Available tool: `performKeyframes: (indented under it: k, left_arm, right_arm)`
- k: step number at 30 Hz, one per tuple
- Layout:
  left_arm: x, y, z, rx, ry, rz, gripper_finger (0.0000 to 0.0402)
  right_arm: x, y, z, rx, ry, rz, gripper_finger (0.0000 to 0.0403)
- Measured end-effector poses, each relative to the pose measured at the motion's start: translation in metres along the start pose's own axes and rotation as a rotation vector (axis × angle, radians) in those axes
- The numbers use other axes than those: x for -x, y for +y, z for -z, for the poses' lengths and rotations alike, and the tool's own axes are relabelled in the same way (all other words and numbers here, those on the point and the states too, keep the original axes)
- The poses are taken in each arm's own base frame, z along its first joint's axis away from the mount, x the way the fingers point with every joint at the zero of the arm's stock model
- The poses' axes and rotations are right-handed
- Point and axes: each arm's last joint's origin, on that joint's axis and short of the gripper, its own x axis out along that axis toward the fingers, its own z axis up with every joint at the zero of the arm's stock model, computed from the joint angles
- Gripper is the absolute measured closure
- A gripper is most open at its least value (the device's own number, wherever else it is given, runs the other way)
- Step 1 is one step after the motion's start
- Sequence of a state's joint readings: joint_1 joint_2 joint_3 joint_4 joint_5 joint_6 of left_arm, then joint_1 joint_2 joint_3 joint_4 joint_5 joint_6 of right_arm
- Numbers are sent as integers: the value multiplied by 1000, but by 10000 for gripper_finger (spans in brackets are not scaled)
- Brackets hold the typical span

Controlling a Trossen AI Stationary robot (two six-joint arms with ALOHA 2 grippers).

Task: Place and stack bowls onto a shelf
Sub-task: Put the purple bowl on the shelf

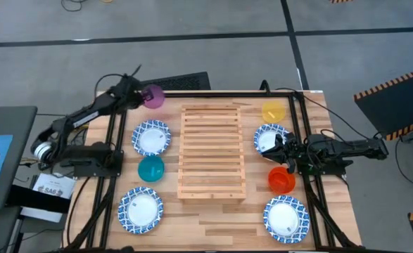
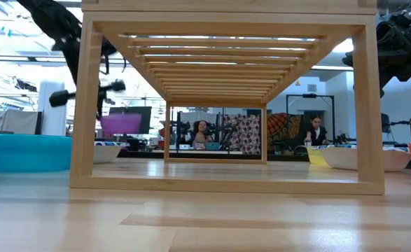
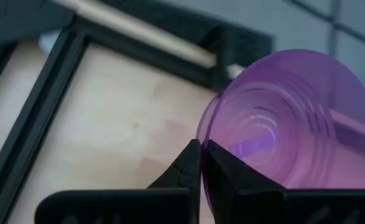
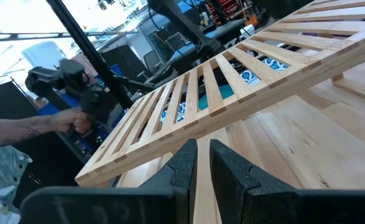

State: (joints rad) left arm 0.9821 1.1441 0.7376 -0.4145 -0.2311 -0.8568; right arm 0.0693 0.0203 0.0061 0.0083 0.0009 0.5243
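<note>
My left gripper [image 1: 141, 94] is at the table's far left corner, shut on the purple bowl [image 1: 153, 97], which shows above the tabletop in the low view [image 2: 121, 124]. The shelf [image 1: 212, 151], a rack of pale slats, stands at the table's middle. Blue-rimmed bowls rest on their bases left of it [image 1: 151, 137] [image 1: 141, 209] and right of it [image 1: 271, 137] [image 1: 286, 218]. The teal bowl [image 1: 150, 169] sits at the left, the yellow [image 1: 274, 111] and red [image 1: 281, 180] bowls at the right. My right gripper [image 1: 275, 149] waits slightly open at the right. My left gripper pinches the purple bowl's rim [image 3: 208, 144] between its two fingers, one on each side of the wall. The fingers slant down toward the table's far edge. The bowl is tipped on edge beyond the fingertips and hangs clear of the table.
A black frame [image 1: 115, 140] runs along the table's left and right sides and across the far edge, close to the held bowl. A dark keyboard [image 1: 185, 81] lies beyond the far edge. People sit in the room behind [image 2: 316, 133].
</note>
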Motion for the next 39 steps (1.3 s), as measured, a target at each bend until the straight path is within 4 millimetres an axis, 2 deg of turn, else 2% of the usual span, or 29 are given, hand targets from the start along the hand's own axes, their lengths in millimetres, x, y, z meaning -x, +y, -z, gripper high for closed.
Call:
performKeyframes:
  k: [4,7,11,17,23,28,31,34,39]
  left_arm:
    - [34,-9,-13,-16,-29,148,401]
    - [60,-26,-25,-52,-42,286,401]
    - [96,-61,-38,-149,-30,427,401]
    - [128,-133,-39,-398,84,524,401]
    - [130,-203,-22,-599,170,568,401]
    - [117,-245,9,-730,306,661,401]
    - [106,-257,28,-808,356,642,401]
    - [92,-260,44,-852,408,595,401]
    - [76,-260,56,-893,462,531,401]
  right_arm:
    - [0,0,0,0,0,0,331]
    - [0,0,0,0,0,0,331]
    - [0,0,0,0,0,0,331]
    - [0,0,0,0,0,0,331]
    - [0,0,0,0,0,0,331]
    - [0,0,0,0,0,0,331]
    - [0,0,0,0,0,0,331]
    - [0,0,0,0,0,0,331]
    - [0,0,0,0,0,0,331]
